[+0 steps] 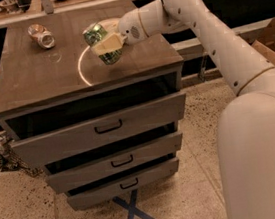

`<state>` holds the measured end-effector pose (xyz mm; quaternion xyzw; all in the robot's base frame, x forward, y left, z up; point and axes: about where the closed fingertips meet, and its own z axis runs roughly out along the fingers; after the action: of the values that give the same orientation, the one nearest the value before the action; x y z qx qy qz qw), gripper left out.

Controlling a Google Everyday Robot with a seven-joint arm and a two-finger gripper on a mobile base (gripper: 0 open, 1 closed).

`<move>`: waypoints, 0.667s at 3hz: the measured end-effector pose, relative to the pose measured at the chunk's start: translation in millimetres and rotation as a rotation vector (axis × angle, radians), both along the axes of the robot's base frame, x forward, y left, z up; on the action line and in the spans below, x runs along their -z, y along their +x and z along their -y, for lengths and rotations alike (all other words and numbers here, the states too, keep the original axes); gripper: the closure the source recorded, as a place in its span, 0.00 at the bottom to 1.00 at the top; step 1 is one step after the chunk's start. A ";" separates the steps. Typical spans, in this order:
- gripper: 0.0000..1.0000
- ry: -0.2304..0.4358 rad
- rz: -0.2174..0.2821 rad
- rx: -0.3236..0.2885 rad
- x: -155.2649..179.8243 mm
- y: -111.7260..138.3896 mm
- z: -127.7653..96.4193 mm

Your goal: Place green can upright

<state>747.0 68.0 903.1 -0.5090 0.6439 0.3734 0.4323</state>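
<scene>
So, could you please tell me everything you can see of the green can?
The small green-and-white printed metal drinks can is tilted, its one visible silver end facing up and left. The cream end effector grips it across the body, holding it over the middle of the brown cabinet top. Whether its lower end touches that top cannot be told.

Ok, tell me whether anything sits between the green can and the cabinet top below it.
Nothing visible does. The gripper holds the green can tilted above the cabinet top; the other can lies apart, near the back left corner.
</scene>
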 end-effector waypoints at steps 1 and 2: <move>1.00 0.092 0.020 -0.015 -3.7 -4.3 1.3; 1.00 0.150 0.036 -0.026 -4.0 -4.2 2.5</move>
<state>742.9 65.4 907.1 -0.4899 0.5996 0.4171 0.4759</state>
